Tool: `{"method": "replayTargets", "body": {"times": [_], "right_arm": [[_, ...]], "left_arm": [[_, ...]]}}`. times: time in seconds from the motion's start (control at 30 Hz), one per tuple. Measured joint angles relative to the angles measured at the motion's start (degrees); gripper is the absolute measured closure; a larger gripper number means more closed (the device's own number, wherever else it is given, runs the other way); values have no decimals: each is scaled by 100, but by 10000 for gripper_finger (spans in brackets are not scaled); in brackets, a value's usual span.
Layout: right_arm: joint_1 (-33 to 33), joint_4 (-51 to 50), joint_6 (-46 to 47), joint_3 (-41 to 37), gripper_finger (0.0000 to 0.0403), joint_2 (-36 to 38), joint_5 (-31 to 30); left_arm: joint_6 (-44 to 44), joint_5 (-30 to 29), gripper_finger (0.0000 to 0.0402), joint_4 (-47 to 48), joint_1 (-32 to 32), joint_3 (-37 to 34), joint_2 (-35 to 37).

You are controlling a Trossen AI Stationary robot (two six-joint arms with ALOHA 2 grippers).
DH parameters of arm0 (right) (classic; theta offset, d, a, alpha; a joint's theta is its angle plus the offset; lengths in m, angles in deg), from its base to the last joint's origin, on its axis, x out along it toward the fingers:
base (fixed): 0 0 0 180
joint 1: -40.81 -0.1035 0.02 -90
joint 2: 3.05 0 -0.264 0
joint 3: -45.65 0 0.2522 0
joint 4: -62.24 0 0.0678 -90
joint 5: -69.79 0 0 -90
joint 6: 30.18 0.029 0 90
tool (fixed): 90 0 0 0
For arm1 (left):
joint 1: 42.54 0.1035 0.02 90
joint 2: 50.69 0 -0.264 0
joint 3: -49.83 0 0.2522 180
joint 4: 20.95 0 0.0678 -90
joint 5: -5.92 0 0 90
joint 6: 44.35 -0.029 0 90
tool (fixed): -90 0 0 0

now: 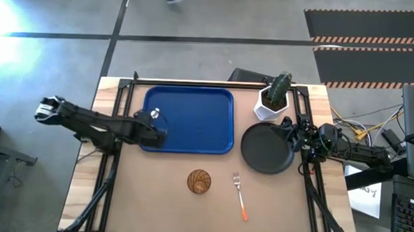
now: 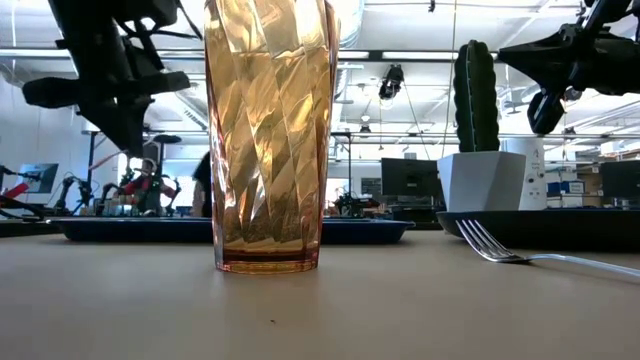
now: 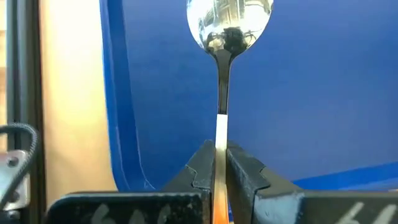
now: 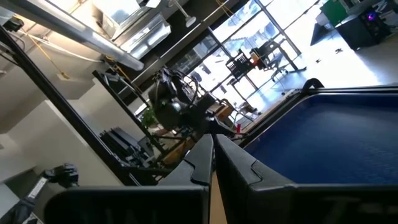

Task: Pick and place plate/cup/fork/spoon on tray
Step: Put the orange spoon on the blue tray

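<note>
Wooden tabletop, concrete floor around it, so taking the blue tray [image 1: 193, 122] as the anchor. Nearest the front edge, well clear of the tray, sit the cup [image 1: 199, 181] and the fork [image 1: 239, 195], tines aimed tray-wards, handle pointing away from it. Further back, the plate [image 1: 266, 148] lies just off the tray's right side, with the right gripper [image 1: 288, 128] pressed shut and empty at the plate's far rim, beside the cactus pot [image 1: 273, 99]. Over the tray's left edge the left gripper [image 3: 217, 180] is pinching the spoon [image 3: 227, 25] by its handle. Long axis runs straight out from the fingers, bowl leading over the blue floor, so probably it just needs lowering and letting go.
</note>
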Motion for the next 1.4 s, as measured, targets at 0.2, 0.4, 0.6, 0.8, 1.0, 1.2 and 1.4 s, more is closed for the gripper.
{"method": "replayTargets", "body": {"times": [0.2,0.4,0.6,0.8,1.0,1.2,1.4], "right_arm": [[0,0,-7,0,394,0,-44],[0,0,-18,0,394,0,-144],[0,-1,-15,0,394,0,-144],[-2,-2,0,0,394,0,-144],[-1,-2,-6,0,394,0,-144],[-1,-4,-7,0,394,0,-144],[0,-28,-9,0,394,0,-144]], "left_arm": [[-757,-110,400,-180,870,-68,202],[-1891,396,401,-1399,1740,-325,62],[-2917,966,401,-2830,2057,-516,-222],[-3016,1539,401,-3306,2181,-821,-190],[-2587,1868,401,-3750,2235,-1411,-91],[-2182,2073,401,-5231,2260,-2461,389],[-1957,2075,401,-6156,2267,-3244,1295]]}}
